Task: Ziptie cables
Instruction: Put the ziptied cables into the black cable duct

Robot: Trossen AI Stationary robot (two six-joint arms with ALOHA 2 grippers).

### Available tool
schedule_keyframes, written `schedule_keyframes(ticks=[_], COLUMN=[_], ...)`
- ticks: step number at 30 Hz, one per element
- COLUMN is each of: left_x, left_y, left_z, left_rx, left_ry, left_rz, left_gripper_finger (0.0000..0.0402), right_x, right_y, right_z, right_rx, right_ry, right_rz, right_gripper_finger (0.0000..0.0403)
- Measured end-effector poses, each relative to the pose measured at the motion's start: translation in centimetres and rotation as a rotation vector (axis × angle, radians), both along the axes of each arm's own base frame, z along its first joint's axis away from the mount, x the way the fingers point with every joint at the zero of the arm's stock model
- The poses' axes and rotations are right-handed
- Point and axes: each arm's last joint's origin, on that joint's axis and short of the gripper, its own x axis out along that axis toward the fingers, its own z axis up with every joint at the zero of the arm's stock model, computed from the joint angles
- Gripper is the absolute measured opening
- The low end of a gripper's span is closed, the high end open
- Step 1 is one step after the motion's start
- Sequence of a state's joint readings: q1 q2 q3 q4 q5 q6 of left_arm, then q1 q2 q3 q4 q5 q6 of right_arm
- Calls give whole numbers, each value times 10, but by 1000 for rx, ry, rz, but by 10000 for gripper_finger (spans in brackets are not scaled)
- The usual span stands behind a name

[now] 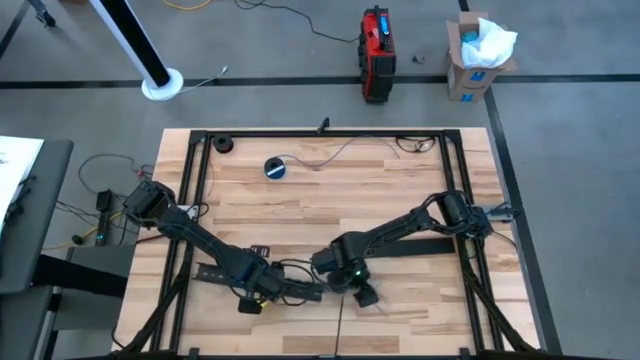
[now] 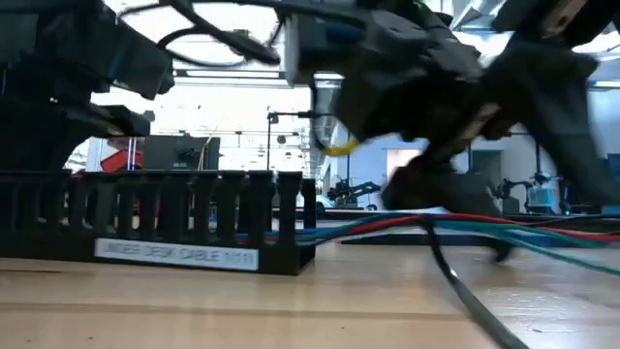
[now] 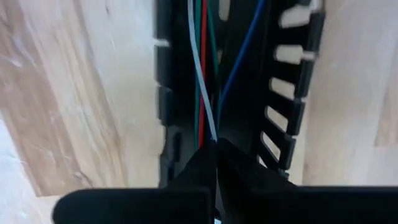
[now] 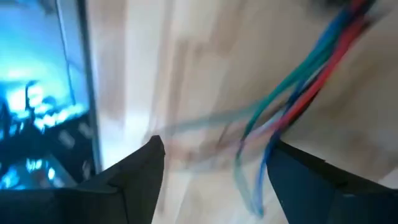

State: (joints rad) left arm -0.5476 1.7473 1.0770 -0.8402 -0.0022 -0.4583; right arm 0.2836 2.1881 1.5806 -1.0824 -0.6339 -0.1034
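Note:
A long black slotted duct lies on the table near its front edge, and its end shows in the low view. The cables, white, red, green and blue, run along its channel. They leave its end and trail across the wood. My left gripper is down over the duct, shut on the cables. My right gripper hovers just right of it, open. Its fingers stand either side of the loose cable ends without touching them. My left gripper pinches the bundle of cables between its two fingertips, inside the duct's channel. The fingers come slanting down from above, roughly in line with the duct. Beyond the fingertips the cables run on along the channel and rest in it.
A thin dark strand lies on the wood toward the near edge. A small blue-and-black tape roll sits at the far middle. Black frame rails border the table on the left, right and far sides.

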Motion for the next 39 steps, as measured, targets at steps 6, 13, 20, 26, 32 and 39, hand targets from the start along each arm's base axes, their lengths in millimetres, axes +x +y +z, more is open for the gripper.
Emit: schedule_keyframes(ticks=[6, 13, 20, 26, 32, 39], left_x=[-10, -15, -26, -40, -42, -45], left_y=[4, 7, 14, 22, 28, 33], left_z=[-11, -13, -12, 7, 24, 35], left_rx=[-1, 12, 78, 119, 108, 77], left_ry=[64, 111, 210, 254, 164, 135], left_rz=[38, 104, 169, 220, 263, 291], left_gripper_finger=[0, 0, 0, 0, 0, 32], right_x=[-13, -19, -38, -61, -78, -88], right_y=[-6, -39, -81, -110, -128, -129], right_z=[22, 71, 130, 172, 194, 203], right_rx=[0, -68, -196, -274, -332, -350], right_ry=[14, -95, -252, -370, -429, -439], right_rz=[80, -2, -125, -255, -354, -363], right_gripper_finger=[265, 265, 265, 265, 265, 265])
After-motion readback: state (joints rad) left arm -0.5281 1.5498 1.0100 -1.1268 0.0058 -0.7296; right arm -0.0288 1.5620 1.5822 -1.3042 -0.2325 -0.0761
